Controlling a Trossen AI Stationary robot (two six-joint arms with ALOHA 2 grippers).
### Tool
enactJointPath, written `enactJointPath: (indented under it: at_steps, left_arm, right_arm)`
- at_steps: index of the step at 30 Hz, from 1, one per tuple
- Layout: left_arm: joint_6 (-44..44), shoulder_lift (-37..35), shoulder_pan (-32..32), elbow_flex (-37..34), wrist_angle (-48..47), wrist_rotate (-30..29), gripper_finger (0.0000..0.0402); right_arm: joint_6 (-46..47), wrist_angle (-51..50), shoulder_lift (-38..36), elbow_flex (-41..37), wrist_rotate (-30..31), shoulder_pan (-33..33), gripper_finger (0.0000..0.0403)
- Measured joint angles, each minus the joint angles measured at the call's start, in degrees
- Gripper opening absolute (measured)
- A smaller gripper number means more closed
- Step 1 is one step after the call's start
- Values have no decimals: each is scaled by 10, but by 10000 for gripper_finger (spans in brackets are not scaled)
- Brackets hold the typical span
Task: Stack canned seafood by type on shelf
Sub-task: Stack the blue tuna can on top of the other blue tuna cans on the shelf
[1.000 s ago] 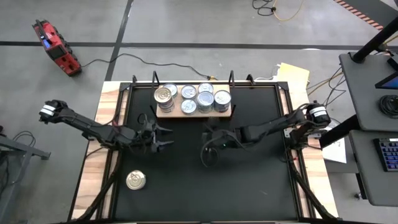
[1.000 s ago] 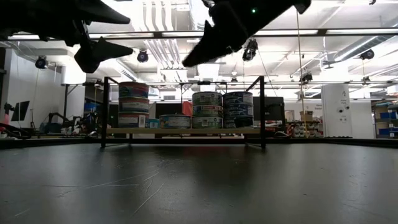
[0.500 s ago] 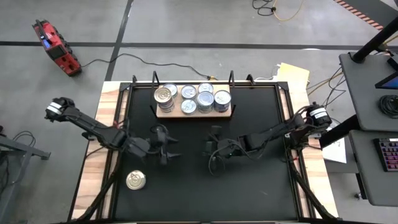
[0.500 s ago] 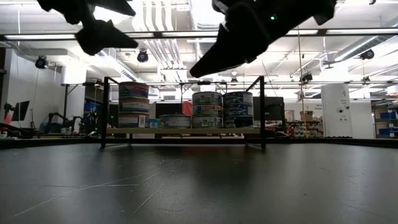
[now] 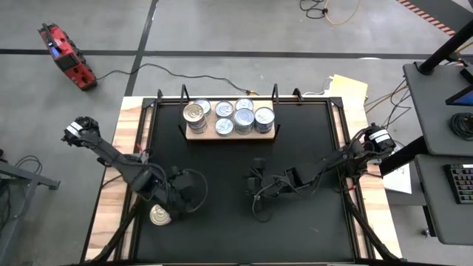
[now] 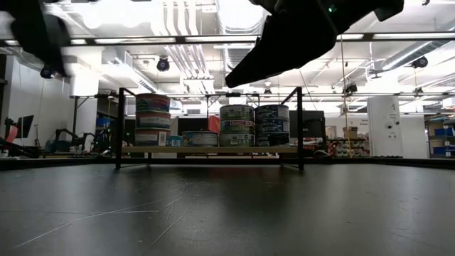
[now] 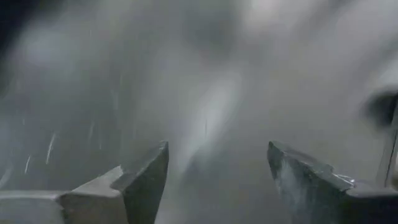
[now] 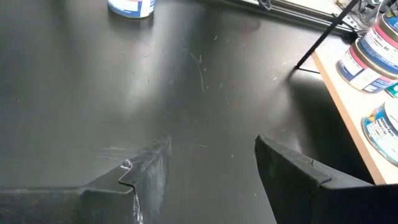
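High view shows most cans (image 5: 229, 117) already stacked on the shelf (image 5: 194, 134); one gold-topped can (image 5: 161, 215) remains on the counter (image 5: 295, 229), left claw (image 5: 188, 199) wide open beside it, right claw (image 5: 256, 199) open, empty.

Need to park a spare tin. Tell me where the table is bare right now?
Bare black table lies near the front edge, right of the loose can, and between the shelf and the right gripper. Crowded: the shelf's cans, and the left gripper beside the loose can.
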Motion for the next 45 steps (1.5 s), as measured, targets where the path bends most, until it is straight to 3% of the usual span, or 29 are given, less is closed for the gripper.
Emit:
enactJointPath:
  at_steps: [8,14,19,45]
  left_arm:
    - [-140,81,-79,82,-233,75,188]
    - [-247,145,-116,71,-245,158,94]
    - [-275,186,-146,71,-245,163,10]
    - [-225,243,-156,71,-211,146,0]
  right_arm:
    - [0,4,0,0,0,0,216]
    - [0,4,0,0,0,-1,216]
    - [0,4,0,0,0,-1,212]
    - [0,1,0,0,0,-1,202]
